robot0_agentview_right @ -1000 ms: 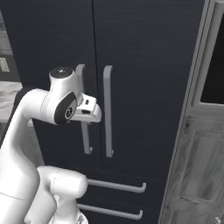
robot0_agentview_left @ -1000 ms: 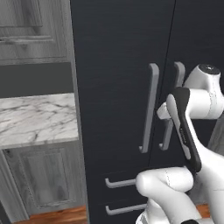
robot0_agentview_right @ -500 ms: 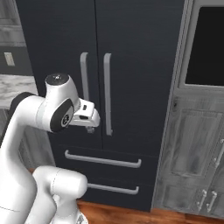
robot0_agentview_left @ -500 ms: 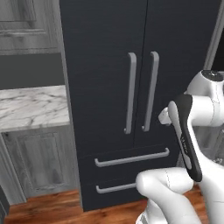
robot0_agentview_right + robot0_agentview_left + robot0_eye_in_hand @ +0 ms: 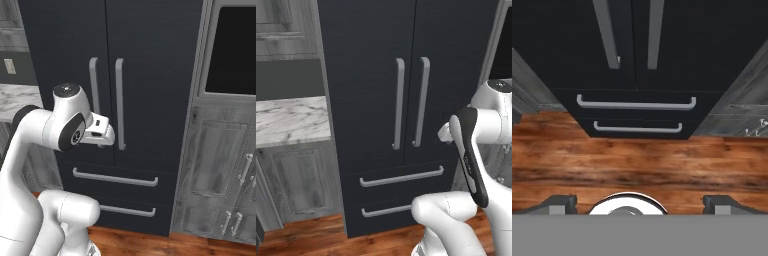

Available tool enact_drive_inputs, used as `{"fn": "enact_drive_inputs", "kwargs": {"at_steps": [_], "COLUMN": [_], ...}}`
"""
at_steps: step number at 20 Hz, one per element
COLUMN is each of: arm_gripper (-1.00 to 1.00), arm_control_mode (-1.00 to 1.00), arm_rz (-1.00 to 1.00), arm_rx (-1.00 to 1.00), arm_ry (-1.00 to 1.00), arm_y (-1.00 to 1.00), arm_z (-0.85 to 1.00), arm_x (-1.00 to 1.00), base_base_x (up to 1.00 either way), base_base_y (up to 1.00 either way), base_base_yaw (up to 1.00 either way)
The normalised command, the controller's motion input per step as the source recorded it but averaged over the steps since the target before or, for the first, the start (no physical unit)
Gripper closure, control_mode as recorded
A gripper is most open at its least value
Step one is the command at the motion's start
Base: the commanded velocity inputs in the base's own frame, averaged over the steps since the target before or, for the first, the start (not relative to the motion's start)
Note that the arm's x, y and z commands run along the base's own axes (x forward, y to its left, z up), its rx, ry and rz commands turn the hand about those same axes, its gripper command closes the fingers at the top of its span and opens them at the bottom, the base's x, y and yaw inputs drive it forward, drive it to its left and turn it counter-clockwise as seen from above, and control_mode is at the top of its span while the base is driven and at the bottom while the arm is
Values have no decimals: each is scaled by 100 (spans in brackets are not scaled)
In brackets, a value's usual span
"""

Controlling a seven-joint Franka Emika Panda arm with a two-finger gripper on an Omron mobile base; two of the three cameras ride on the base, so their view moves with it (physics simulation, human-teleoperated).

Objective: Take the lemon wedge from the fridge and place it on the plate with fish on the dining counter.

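So the fridge (image 5: 406, 100) is right in front, both black doors closed, the two long grey bar handles (image 5: 411, 102) side by side down the middle and two drawers (image 5: 637, 112) stacked below them near the wood floor (image 5: 637, 165); the lemon wedge can't be spotted anywhere with those doors closed. The claw (image 5: 640, 202) sits well short of the fridge, tips spread as wide as they go with nothing between them, pointing down at the floor and drawer fronts; left of the fridge there's a marble worktop (image 5: 288, 122) over grey cabinets (image 5: 298, 182), and to the right more grey panelled cabinets (image 5: 220, 165) under a dark built-in oven panel (image 5: 232, 50).
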Motion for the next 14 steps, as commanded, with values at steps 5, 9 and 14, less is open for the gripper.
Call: {"fn": "enact_drive_inputs", "kwargs": {"at_steps": [5, 9, 14], "arm_gripper": [-100, -100, -100], "arm_control_mode": [-100, -100, -100], "arm_rz": [-1, -3, -1], "arm_rx": [0, 0, 1], "arm_ry": [-2, -35, -43], "arm_y": [0, 0, 0], "arm_z": [2, 46, 27], "arm_x": [14, 98, 90], "base_base_x": [0, 0, 0], "base_base_y": [0, 0, 0], "base_base_yaw": [0, 0, 0]}}
